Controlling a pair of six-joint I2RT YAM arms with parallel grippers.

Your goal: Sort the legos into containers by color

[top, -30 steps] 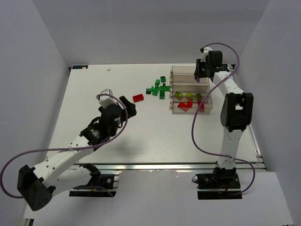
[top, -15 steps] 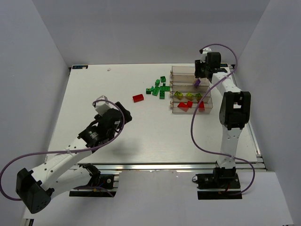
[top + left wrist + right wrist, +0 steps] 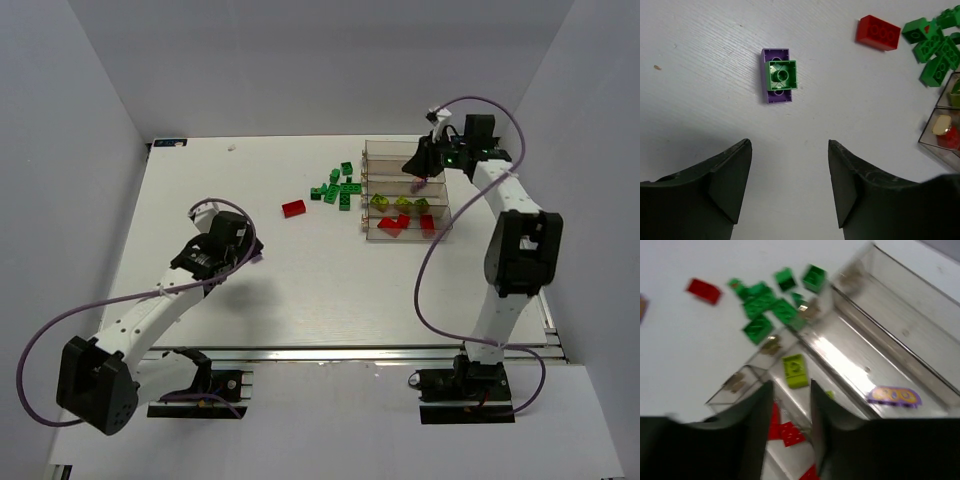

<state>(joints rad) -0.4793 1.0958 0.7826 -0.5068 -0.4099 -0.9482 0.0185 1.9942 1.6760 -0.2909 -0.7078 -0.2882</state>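
On the table [image 3: 700, 60] just ahead of your left gripper [image 3: 788, 144] lies a purple brick [image 3: 776, 96] with a small green brick [image 3: 783, 75] pressed onto its top. It sits well apart from the loose red brick [image 3: 879, 32] and from the green pile [image 3: 935, 45] beside the bins [image 3: 390, 148]. That stack looks like your step in hand, and it is the awkward one: two colours are joined, so it cannot go into a single bin as it is. Your left fingers are spread wide with nothing between them, and the stack's long sides roughly face them, a little off their centre line. Centre on it before you lower, and close on the purple sides below the green cap so you do not knock it askew. Plan to carry it to where the other arm can pull the green piece off. Your right gripper [image 3: 789, 390] hangs over the bins, its fingers only slightly parted and, as far as the blurred wrist view shows, empty. One purple piece [image 3: 894, 396] lies in a bin beneath it, with yellow-green bricks [image 3: 795, 371] and red bricks [image 3: 785, 432] in the nearer bins.
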